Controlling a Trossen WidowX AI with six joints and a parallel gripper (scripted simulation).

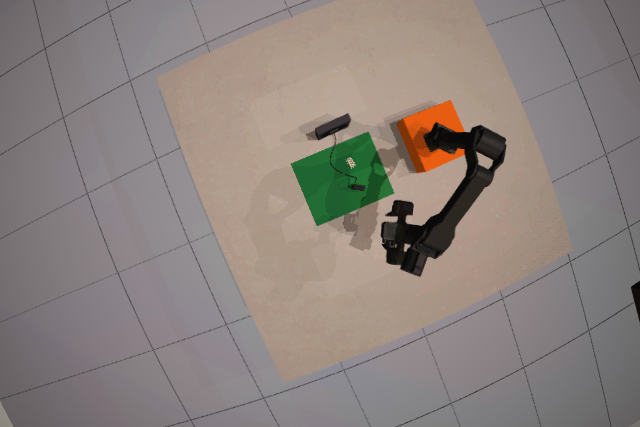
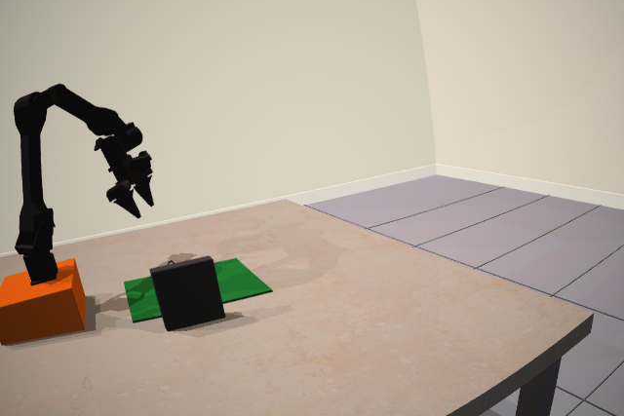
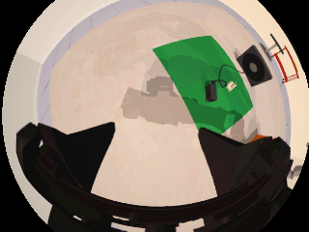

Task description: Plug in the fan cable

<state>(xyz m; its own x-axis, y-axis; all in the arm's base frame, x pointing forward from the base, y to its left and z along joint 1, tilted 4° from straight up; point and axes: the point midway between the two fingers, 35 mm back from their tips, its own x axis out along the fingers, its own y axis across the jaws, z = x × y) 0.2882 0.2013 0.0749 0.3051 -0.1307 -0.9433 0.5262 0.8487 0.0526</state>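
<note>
One small black rectangular plug [image 1: 358, 187] [image 3: 210, 91] lies on the one flat green board [image 1: 330, 195] [image 2: 242, 281] [image 3: 193, 63], apart from the single pale four-pin header [image 1: 351, 162] [image 3: 232, 86]. One thin black cable [image 1: 331, 156] [image 3: 223, 69] runs from the plug in a curve, over the board's edge, to one square black fan [image 1: 332, 126] [image 2: 187, 292] [image 3: 253, 66], which stands upright just beside the board. The plug sits nearer the board edge that faces away from the fan, with bare green around it.

One black two-fingered tool [image 2: 145, 211] [image 3: 157, 130] hangs above the worktop [image 1: 439, 308] [image 2: 352, 325] [image 3: 97, 72], off to the side of the board, its two fingers spread wide with nothing between them. Its one black arm [image 1: 460, 205] [image 2: 31, 165] rises from one orange block [image 1: 439, 161] [image 2: 45, 311] [image 3: 259, 138], and a strip of worktop separates block from board. Beyond the board's side opposite the block, a broad stretch of worktop reaches to the edge.
</note>
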